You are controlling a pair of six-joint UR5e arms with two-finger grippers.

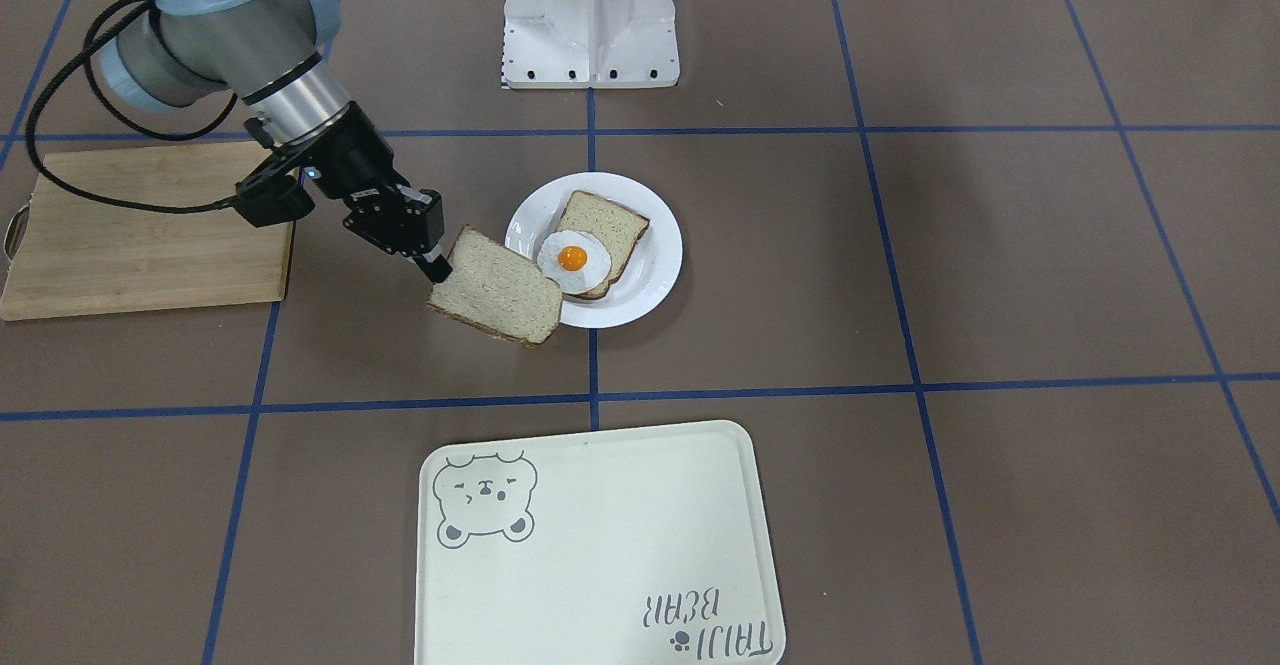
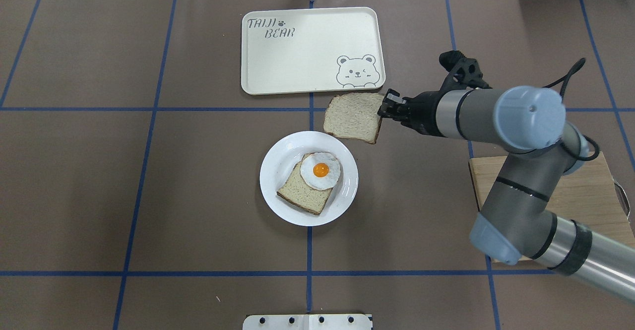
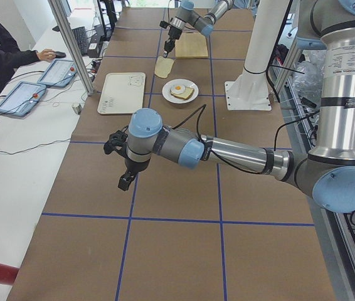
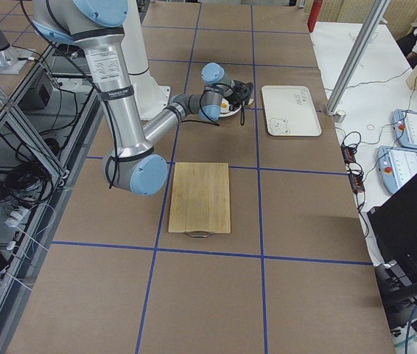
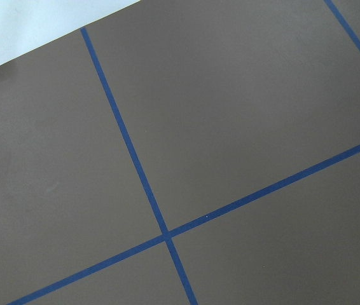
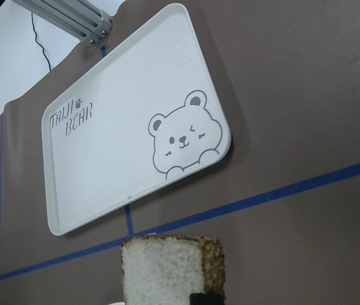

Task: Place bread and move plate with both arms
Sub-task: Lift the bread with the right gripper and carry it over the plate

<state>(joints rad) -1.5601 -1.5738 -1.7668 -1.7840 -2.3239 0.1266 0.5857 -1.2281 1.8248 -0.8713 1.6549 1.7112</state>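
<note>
The bread (image 2: 353,116) is gripped at one edge by the right end effector (image 2: 386,107), which is closed on the crust. It is held tilted above the desk (image 2: 198,171), between the white plate (image 2: 276,167) and the cream tray (image 2: 297,62). In the front-facing view the slice's lower corner overlaps the plate's rim. On the plate a second, tanner bread slice (image 2: 303,195) lies with a fried egg (image 2: 320,170) on top of it. The tray is printed with a winking bear drawing (image 2: 355,71) and the words "TAIJI BEAR", a small paw print (image 2: 282,22) following "TAIJI". A wooden cutting board (image 2: 590,196) lies under the right arm (image 2: 526,121). The left end effector (image 3: 125,182) is seen only in the side view, well apart from the plate, above the blue tape grid (image 2: 311,250). Whether it is open or closed cannot be told.
</note>
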